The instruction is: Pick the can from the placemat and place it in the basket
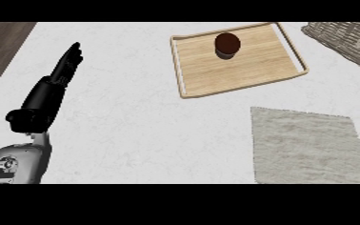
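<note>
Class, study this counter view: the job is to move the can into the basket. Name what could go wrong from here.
1. The can is not in view, so a reach toward the placemat could miss it.
2. Only a corner of the basket shows, so aiming the drop may be hard.
3. Only the left hand shows, on the far side from the basket.
</note>
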You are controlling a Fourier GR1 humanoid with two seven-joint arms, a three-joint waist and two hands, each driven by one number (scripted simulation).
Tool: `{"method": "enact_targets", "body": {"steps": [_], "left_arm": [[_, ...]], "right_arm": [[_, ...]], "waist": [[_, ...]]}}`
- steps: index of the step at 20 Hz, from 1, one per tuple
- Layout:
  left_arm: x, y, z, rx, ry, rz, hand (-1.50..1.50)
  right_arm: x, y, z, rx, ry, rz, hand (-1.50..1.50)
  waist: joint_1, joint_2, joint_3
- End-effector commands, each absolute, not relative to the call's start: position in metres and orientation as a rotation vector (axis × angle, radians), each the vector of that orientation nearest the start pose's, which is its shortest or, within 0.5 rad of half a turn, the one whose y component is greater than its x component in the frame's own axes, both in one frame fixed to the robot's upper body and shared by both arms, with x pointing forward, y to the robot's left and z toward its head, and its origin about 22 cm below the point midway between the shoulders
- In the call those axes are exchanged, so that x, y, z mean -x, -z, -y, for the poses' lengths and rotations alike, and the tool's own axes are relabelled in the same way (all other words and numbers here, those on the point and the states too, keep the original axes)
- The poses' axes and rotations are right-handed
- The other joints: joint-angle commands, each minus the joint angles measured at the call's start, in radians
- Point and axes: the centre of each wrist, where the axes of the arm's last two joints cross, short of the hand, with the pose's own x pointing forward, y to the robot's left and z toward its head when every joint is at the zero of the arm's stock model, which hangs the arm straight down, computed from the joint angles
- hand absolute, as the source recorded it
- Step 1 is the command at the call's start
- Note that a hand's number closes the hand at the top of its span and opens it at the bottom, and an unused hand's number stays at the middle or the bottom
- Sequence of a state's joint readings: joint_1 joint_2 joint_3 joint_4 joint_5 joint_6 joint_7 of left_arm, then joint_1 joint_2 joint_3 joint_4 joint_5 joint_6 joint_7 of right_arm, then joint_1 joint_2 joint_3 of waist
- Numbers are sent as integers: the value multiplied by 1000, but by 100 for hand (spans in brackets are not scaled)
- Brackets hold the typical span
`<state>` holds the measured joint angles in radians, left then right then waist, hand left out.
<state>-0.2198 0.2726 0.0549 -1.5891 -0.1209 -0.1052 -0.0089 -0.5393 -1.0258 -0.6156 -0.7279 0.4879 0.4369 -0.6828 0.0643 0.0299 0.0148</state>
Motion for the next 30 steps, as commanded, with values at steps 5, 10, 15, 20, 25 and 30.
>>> {"method": "enact_targets", "body": {"steps": [5, 10, 15, 20, 25, 30], "left_arm": [[-301, -82, -266, -220, 436, 1781, 0], [-302, -89, -261, -222, 453, 1793, 0], [-308, -89, -272, -191, 454, 1764, 0], [-307, -81, -260, -216, 452, 1774, 0], [-308, -74, -263, -224, 426, 1763, 0], [-308, -80, -262, -219, 433, 1774, 0]], "right_arm": [[-252, -295, 589, 677, -621, 1933, 150], [-262, -327, 578, 620, -672, 1846, 150], [-285, -345, 557, 574, -718, 1851, 150], [-304, -350, 543, 500, -759, 1744, 150], [-325, -349, 522, 486, -897, 1617, 150], [-337, -348, 513, 539, -930, 1505, 150]], "waist": [[22, 8, -8], [55, 2, -11], [53, 3, -13], [36, -1, -13], [12, -5, -14], [20, 0, -13]]}}
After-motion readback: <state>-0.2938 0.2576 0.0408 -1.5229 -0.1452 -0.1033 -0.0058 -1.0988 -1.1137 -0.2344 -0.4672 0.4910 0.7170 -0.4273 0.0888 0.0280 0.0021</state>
